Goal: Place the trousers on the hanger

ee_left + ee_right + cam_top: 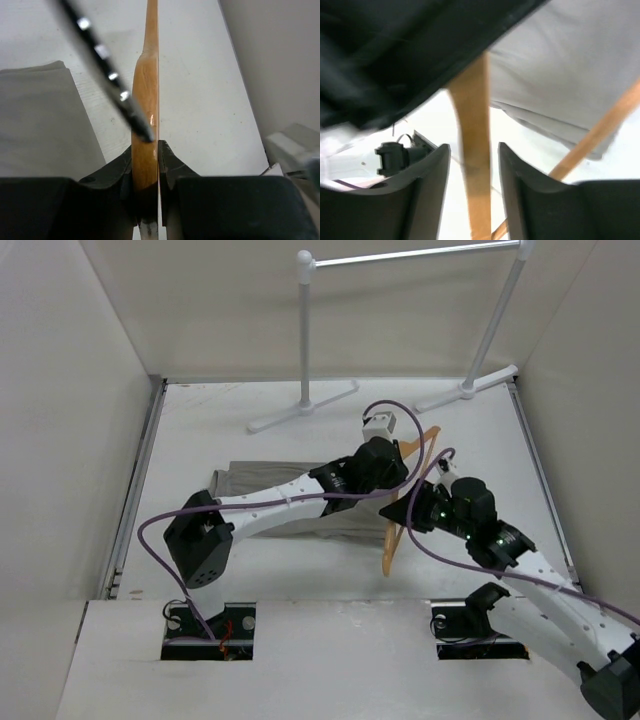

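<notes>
The tan wooden hanger (pixel 391 542) stands tilted off the table, right of the grey trousers (pixel 252 482), which lie flat under my left arm. My left gripper (pixel 402 454) is shut on the hanger's upper wooden part (pixel 145 95), both pads pressed against the wood. The thin metal hook (pixel 102 50) crosses that view as a blur. My right gripper (pixel 474 147) is open around one wooden arm of the hanger (pixel 474 115), with a gap on each side. The crossbar (pixel 600 134) runs to its right, in front of the trousers (pixel 570 70).
A white-and-silver clothes rail (pixel 400 257) stands at the back, its feet (pixel 300 412) on the table. White walls enclose the table on three sides. My left arm (pixel 395 45) fills the top of the right wrist view.
</notes>
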Controlling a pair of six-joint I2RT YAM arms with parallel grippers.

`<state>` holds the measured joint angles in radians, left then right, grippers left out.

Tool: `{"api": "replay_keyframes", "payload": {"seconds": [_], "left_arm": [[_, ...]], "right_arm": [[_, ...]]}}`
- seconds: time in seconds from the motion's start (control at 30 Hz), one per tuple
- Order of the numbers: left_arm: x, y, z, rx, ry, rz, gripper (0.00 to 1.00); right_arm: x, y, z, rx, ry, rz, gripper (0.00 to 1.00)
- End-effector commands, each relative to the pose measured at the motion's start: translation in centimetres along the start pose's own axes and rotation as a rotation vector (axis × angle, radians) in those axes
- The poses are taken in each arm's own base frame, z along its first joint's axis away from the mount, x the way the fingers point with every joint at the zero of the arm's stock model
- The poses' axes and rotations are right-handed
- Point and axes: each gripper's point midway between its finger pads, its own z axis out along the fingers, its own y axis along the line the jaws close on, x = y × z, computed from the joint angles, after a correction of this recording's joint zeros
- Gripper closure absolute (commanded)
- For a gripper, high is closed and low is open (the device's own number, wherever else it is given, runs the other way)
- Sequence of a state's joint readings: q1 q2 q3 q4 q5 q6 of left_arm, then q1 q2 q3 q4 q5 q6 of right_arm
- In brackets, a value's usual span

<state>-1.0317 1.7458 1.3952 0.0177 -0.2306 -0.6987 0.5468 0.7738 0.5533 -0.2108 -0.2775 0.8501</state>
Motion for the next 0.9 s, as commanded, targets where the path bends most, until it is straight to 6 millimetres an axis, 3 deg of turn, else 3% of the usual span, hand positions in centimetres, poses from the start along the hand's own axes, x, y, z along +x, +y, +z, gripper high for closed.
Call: {"api": "replay_keyframes", "payload": {"seconds": [0.0, 0.13, 0.27, 0.3, 0.33, 0.43, 0.6, 0.87], "left_arm": [[-2.2, 0.2, -1.1, -0.017, -0.135, -0.106, 0.93], [-1.0, -0.1, -0.8, -0.002, -0.148, -0.17, 0.93], [-0.1, 0.4, -0.4, -0.004, -0.164, -0.225, 0.93], [0.1, 0.8, -0.2, -0.003, -0.169, -0.249, 0.93], [0.0, 1.2, 0.0, 0.001, -0.177, -0.281, 0.93], [0.6, 2.0, 0.6, 0.013, -0.18, -0.369, 0.93], [2.0, 2.7, 1.1, 0.038, -0.179, -0.446, 0.93], [5.0, 5.2, 2.0, 0.028, -0.175, -0.476, 0.92]], "right_arm": [[-0.7, -0.4, -1.8, 0.027, -0.065, 0.022, 0.46], [-0.9, -2.5, -3.5, 0.124, -0.097, 0.068, 0.45], [-2.5, -4.1, -5.3, 0.201, -0.186, 0.097, 0.45], [-3.0, -4.4, -5.4, 0.211, -0.207, 0.101, 0.49], [-3.4, -4.6, -5.3, 0.217, -0.217, 0.104, 0.59], [-4.1, -5.5, -3.6, 0.248, -0.174, 0.085, 0.91], [-6.0, -6.8, -0.9, 0.32, -0.164, 0.013, 0.87], [-6.7, -9.2, 3.9, 0.356, -0.104, 0.003, 0.84]]}}
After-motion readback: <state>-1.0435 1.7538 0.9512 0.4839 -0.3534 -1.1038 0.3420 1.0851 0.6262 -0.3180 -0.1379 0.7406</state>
